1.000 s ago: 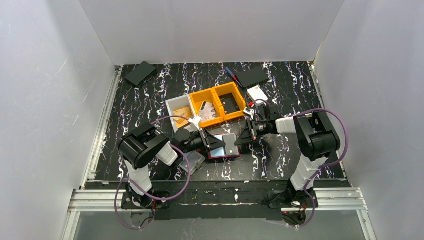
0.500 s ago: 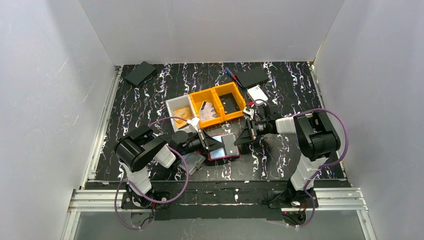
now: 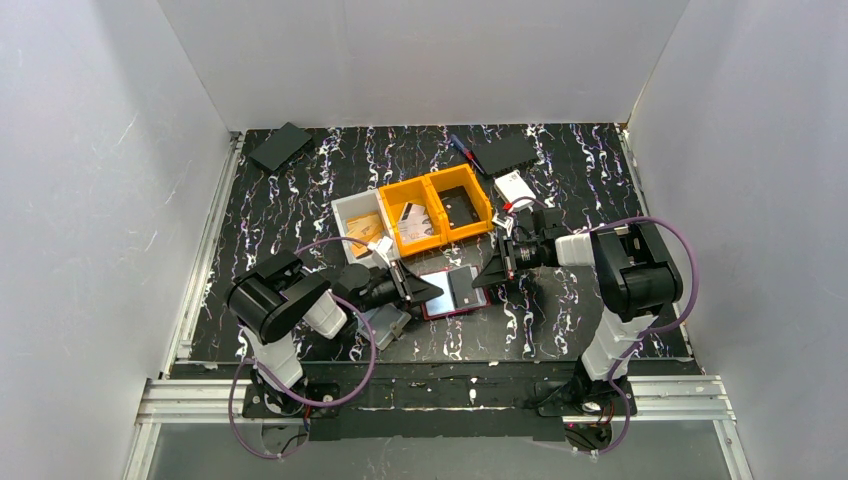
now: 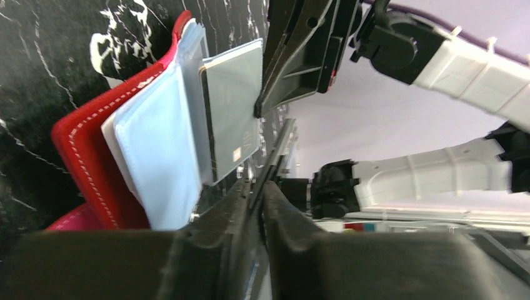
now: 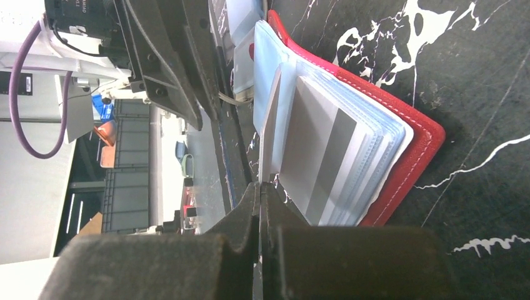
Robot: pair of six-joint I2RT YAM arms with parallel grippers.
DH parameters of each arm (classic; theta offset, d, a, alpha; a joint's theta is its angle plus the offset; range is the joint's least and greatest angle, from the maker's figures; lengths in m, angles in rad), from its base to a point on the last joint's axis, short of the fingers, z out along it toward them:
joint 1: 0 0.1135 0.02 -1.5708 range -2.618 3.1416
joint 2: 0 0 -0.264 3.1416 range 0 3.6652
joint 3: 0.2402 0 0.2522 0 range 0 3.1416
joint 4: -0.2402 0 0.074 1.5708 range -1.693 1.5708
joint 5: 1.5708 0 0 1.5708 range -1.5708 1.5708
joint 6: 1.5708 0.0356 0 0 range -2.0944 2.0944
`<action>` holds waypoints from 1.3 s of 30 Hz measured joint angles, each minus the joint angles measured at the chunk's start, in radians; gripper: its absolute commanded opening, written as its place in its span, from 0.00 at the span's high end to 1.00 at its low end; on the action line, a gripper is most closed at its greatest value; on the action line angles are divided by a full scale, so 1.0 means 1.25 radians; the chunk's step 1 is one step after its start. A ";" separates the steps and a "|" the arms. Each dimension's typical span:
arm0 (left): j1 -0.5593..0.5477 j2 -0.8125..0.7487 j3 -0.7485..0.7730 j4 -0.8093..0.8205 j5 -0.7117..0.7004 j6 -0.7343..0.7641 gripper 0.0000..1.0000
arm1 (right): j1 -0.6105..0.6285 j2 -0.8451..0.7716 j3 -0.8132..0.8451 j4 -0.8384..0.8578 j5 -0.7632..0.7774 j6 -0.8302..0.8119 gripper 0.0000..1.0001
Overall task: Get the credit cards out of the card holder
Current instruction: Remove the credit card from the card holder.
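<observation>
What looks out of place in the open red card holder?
One greyish card sticks out of the clear sleeves of the card holder, tilted away from the stack. The right tool seems to pinch its edge, so this is probably intended.

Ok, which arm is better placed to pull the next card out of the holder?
Right. The right gripper is closed on the edge of a credit card raised from the card holder; the left gripper is empty and clear of the sleeves.
</observation>
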 measured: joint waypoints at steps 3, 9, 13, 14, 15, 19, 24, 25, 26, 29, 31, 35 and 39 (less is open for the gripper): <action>-0.001 0.002 0.012 0.000 0.016 -0.008 0.59 | 0.001 0.000 0.000 0.000 0.000 -0.004 0.99; -0.010 0.035 0.051 0.007 0.017 -0.017 0.32 | 0.001 0.000 0.000 0.000 -0.002 -0.004 0.99; -0.013 0.077 0.059 0.005 0.011 -0.017 0.35 | 0.001 0.000 0.000 0.002 -0.006 -0.003 0.99; -0.013 0.085 0.060 0.004 0.009 -0.016 0.35 | 0.001 0.000 0.000 0.002 -0.006 -0.003 0.99; -0.013 0.089 0.061 0.004 0.009 -0.014 0.37 | 0.001 0.000 0.000 0.002 -0.006 -0.002 0.99; -0.017 0.110 0.082 0.005 0.004 -0.013 0.45 | 0.004 0.000 0.000 0.005 -0.007 0.004 0.99; -0.030 0.141 0.117 0.006 -0.005 -0.014 0.46 | 0.006 0.000 0.000 0.008 -0.007 0.011 0.99; -0.032 0.144 0.119 0.006 -0.007 -0.014 0.46 | 0.007 0.000 0.000 0.008 -0.007 0.011 0.99; -0.033 0.146 0.120 0.006 -0.007 -0.014 0.46 | 0.007 0.000 0.000 0.008 -0.007 0.012 0.99; -0.036 0.154 0.121 0.006 -0.013 -0.014 0.48 | 0.008 0.001 0.000 0.008 -0.006 0.012 0.99; -0.038 0.154 0.122 0.006 -0.016 -0.014 0.54 | 0.008 0.003 0.000 0.008 -0.002 0.012 0.99; -0.039 0.169 0.134 -0.002 -0.031 -0.014 0.62 | 0.008 0.009 0.017 -0.054 0.063 -0.041 0.86; -0.043 0.179 0.136 -0.006 -0.042 -0.014 0.60 | 0.011 0.009 0.027 -0.098 0.091 -0.080 0.90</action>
